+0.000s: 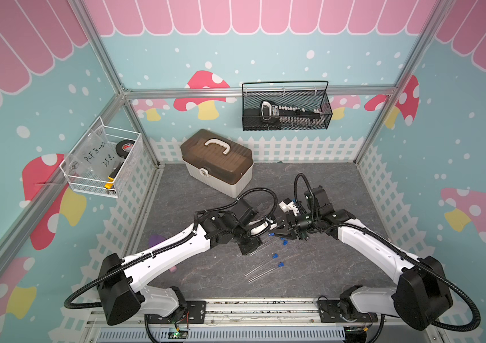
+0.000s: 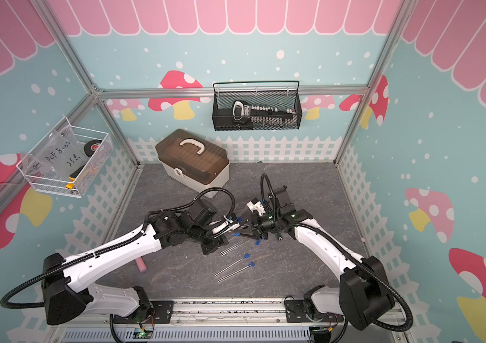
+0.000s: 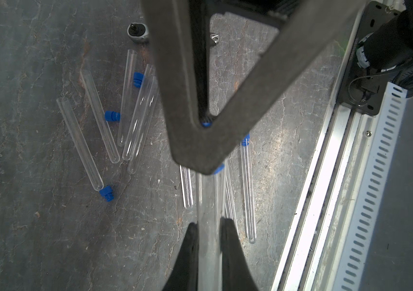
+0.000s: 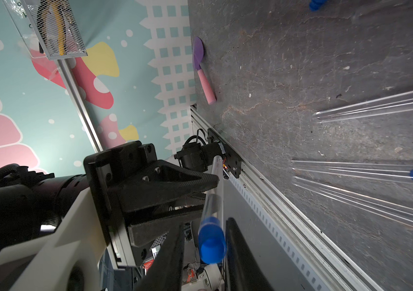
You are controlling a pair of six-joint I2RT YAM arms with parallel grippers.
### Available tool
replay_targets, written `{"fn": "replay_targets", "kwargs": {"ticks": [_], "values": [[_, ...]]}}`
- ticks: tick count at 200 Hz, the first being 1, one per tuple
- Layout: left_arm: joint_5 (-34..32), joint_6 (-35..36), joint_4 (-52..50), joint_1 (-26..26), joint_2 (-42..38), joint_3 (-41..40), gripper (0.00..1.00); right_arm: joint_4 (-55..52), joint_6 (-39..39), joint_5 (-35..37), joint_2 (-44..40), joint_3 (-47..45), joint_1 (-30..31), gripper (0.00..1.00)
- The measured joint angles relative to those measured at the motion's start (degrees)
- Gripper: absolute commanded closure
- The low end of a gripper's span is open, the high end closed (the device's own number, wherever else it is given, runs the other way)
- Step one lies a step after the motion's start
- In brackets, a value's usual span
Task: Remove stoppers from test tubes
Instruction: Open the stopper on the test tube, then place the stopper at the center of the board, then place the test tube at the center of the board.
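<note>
Above table [image 1: 206, 276] centre: left pincer [image 3: 209, 225] pinching clear tube [image 4: 217, 166]; right pincer [image 4: 206, 226] jaws flank its blue stopper [image 4: 211, 243] (touching or not, cannot tell).

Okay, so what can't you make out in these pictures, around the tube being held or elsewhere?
- Whether the right gripper pinches the stopper: right wrist view, angle leaves contact unclear.
- That stopper in the left wrist view: the right gripper's finger covers all but a blue sliver.
- Held tube in both top views: too thin, lost between the wrists.
- Toolbox contents, top views: tinted lid.
</note>
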Motion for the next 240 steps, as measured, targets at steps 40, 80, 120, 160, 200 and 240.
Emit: {"fn": "replay_targets", "kwargs": {"ticks": [40,80,120,160,200,240], "values": [[0.0,0.02,-0.07,0.0,0.11,0.2,1.0,0.15,-0.02,-0.46,0.15,-0.55,0.07,0.78],[0.09,0.11,-0.52,0.0,0.33,0.2,1.0,0.31,0.2,-0.42,0.15,-0.85,0.2,0.97],[0.46,0.85,-0.94,-0.15,0.35,0.17,1.0,-2.38,-2.75,-0.63,0.15,-0.63,-0.24,1.0],[1.38,3.04,1.84,-0.87,0.26,-1.05,1.0,-14.78,-13.68,-1.33,-0.02,1.75,-4.5,1.0],[0.17,3.63,-2.86,-0.52,-0.13,-3.96,1.0,-28.06,-25.24,2.29,0.0,6.45,-6.86,1.0],[-1.79,3.08,-1.25,-0.52,0.55,-5.29,1.0,-31.36,-28.35,5.53,0.04,5.73,-6.88,1.0]]}}
